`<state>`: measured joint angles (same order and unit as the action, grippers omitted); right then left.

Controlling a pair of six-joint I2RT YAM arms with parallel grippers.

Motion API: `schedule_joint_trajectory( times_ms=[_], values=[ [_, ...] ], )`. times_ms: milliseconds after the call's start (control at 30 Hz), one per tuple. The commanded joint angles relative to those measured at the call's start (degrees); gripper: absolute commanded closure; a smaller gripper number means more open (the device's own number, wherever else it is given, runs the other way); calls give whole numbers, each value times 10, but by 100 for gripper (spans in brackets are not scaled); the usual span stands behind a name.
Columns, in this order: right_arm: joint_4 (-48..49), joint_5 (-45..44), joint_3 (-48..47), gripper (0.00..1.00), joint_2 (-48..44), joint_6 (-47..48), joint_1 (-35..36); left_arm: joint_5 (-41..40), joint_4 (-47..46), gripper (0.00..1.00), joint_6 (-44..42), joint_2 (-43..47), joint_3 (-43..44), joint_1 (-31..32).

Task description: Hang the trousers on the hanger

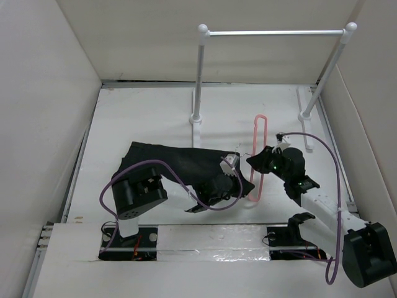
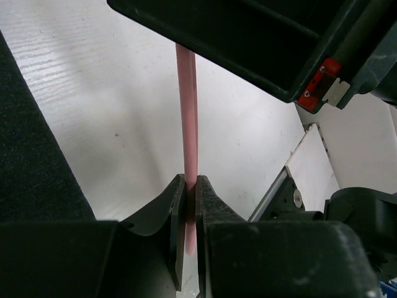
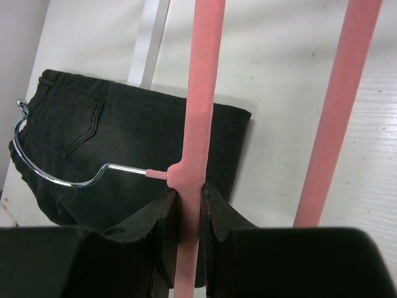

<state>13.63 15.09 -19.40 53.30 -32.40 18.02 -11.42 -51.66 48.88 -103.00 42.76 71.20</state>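
From above, my left arm [image 1: 214,186] covered the near edge of the trousers [image 1: 167,162], and the hook of the hanger [image 1: 261,133] was too small to pick out. In the left wrist view the pink bar vanished behind a dark housing [image 2: 248,37] overhead. In the right wrist view both bars ran off the top edge, and the fingers [image 3: 149,230] of the right gripper [image 3: 189,211] hid the trousers' lower corner.

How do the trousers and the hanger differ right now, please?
The trousers are black, broad cloth; the hanger is a thin pink frame with a metal hook. The trousers lie folded on the table, ungripped; the hanger is clamped by the left gripper and the right gripper. Both are over the white table.
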Motion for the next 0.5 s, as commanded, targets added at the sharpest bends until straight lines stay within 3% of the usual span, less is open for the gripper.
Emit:
schedule_joint_trajectory(
  times_ms=[0, 33, 133, 200, 233, 467],
  values=[
    [25, 30, 1, 78, -11, 7, -1, -53, 2, 100, 10, 17, -6, 11],
    [-1, 27, -1, 49, -24, 19, -1, -58, 1, 100, 17, 25, -13, 19],
    [-43, 25, 1, 13, -62, 41, -1, -83, -20, 100, 47, 32, -41, 40],
    [-72, 20, -1, 8, -85, 52, -1, -107, -27, 100, 75, 29, -52, 53],
    [-107, 7, -4, 0, -98, 53, -1, -108, -34, 100, 82, 24, -57, 53],
    [-176, -14, -3, 0, -169, 75, -1, -124, -41, 100, 111, 15, -78, 53]
  ],
)
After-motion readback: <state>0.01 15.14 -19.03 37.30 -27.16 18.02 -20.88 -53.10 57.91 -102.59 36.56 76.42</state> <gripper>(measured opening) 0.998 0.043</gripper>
